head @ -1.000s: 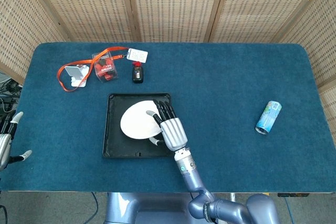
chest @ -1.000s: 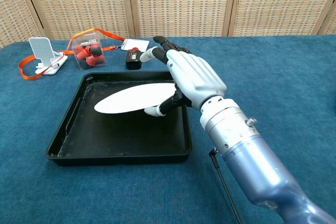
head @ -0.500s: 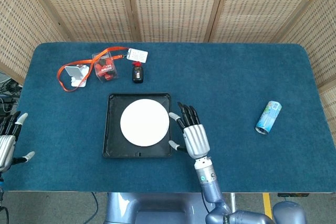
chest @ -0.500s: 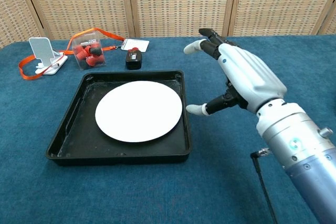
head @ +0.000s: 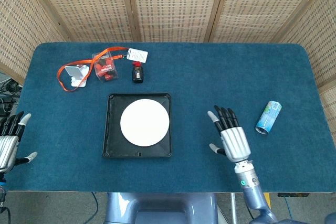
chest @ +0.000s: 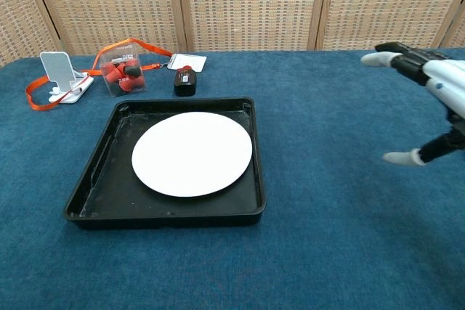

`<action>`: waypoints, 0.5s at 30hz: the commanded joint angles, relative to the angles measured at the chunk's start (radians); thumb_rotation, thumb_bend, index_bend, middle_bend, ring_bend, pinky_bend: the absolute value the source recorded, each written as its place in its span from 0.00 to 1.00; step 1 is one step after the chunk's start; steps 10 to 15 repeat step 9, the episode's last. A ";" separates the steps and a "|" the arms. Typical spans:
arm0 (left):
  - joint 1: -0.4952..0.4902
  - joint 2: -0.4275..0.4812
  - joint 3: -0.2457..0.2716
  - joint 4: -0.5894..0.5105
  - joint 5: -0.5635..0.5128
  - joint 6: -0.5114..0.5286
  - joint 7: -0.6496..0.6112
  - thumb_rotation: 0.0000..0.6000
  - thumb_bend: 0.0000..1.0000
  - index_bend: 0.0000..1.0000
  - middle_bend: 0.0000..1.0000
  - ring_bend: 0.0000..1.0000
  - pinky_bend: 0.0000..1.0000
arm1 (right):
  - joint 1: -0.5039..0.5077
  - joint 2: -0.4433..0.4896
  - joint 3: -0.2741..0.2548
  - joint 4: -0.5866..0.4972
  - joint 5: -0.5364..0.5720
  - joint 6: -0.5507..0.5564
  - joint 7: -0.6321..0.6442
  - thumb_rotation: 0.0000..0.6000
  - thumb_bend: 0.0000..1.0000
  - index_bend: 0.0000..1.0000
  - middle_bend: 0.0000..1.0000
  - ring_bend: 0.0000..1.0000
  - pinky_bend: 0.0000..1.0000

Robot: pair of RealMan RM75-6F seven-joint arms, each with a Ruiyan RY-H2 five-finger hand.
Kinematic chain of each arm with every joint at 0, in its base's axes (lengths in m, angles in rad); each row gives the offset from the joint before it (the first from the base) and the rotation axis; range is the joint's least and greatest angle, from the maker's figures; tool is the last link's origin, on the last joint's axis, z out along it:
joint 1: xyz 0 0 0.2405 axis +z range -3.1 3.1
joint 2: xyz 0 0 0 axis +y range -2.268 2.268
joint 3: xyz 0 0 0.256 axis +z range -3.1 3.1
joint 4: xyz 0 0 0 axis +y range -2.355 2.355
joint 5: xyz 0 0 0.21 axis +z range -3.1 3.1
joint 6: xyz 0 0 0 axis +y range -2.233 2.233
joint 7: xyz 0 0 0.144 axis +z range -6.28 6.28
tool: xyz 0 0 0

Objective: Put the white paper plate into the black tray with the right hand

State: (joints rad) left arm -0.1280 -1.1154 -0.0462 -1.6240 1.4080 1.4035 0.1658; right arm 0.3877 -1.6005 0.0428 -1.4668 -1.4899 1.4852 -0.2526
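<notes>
The white paper plate (head: pixel 145 123) (chest: pixel 192 152) lies flat inside the black tray (head: pixel 112 148) (chest: pixel 94 183), left of the table's middle. My right hand (head: pixel 230 136) (chest: pixel 429 99) hovers well to the right of the tray, fingers spread, holding nothing. At the far left edge of the head view my left hand (head: pixel 9 139) is open beside the table, fingers apart and empty.
A drink can (head: pixel 268 117) lies on its side right of my right hand. Behind the tray sit a small black device (head: pixel 137 72) (chest: pixel 184 81), a clear box of red items (head: pixel 104 65) (chest: pixel 120 69), an orange lanyard with a white tag (head: pixel 137 54) and a white stand (head: pixel 77 74) (chest: pixel 61 74).
My right hand let go of the plate, which dropped flat into the tray. The hand then drew away to the right, off the tray. The left hand barely moved.
</notes>
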 commanded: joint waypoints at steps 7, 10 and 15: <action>0.003 -0.007 0.006 -0.006 0.018 0.015 0.020 1.00 0.00 0.00 0.00 0.00 0.00 | -0.097 0.142 -0.063 -0.027 0.010 0.013 0.021 1.00 0.06 0.06 0.00 0.00 0.00; 0.003 -0.010 0.007 -0.006 0.024 0.019 0.024 1.00 0.00 0.00 0.00 0.00 0.00 | -0.121 0.166 -0.073 -0.019 0.011 0.028 0.031 1.00 0.06 0.06 0.00 0.00 0.00; 0.003 -0.010 0.007 -0.006 0.024 0.019 0.024 1.00 0.00 0.00 0.00 0.00 0.00 | -0.121 0.166 -0.073 -0.019 0.011 0.028 0.031 1.00 0.06 0.06 0.00 0.00 0.00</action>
